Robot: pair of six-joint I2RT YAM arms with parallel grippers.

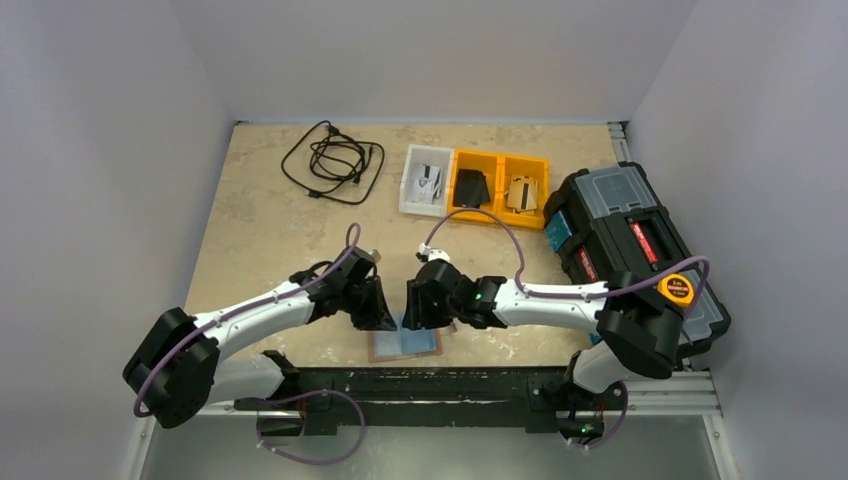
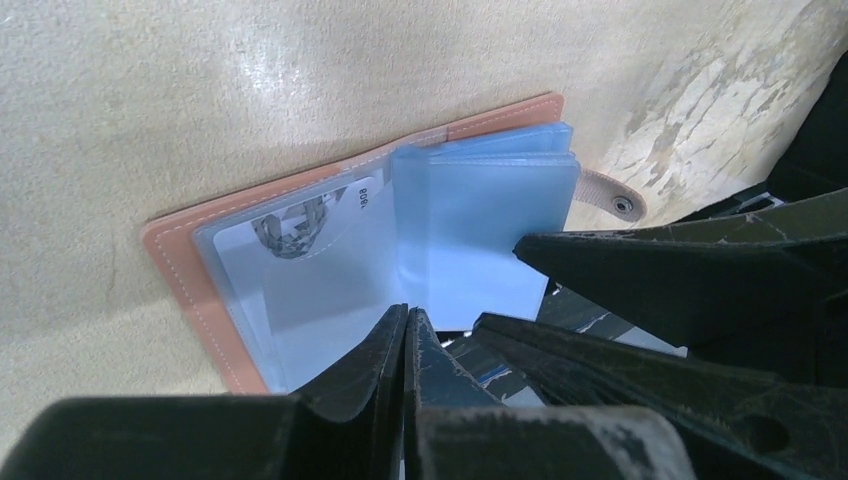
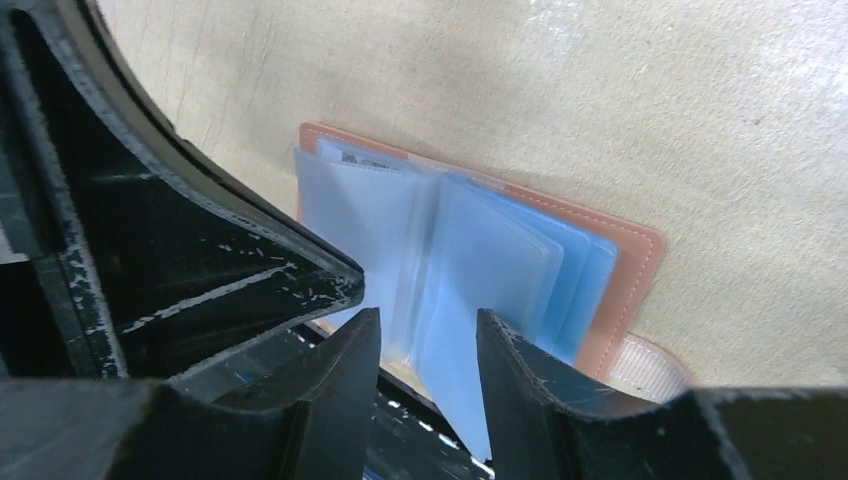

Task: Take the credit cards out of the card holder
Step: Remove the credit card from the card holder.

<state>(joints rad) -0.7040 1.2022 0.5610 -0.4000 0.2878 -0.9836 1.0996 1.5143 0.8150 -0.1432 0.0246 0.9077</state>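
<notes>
We count 1 card holder [image 1: 404,344], 1 credit card [image 2: 290,262] showing in its sleeves, 2 grippers: left gripper [image 2: 406,325], right gripper [image 3: 428,328]; 2 yellow trays [image 1: 478,155] [image 1: 527,160], 1 white tray [image 1: 406,190], 1 black cable [image 1: 335,160], 1 black toolbox [image 1: 610,230], 1 yellow tape measure [image 1: 677,290]

Left gripper [image 2: 405,322] closed; right gripper [image 3: 428,335] parted; both apparently angled downward.
</notes>
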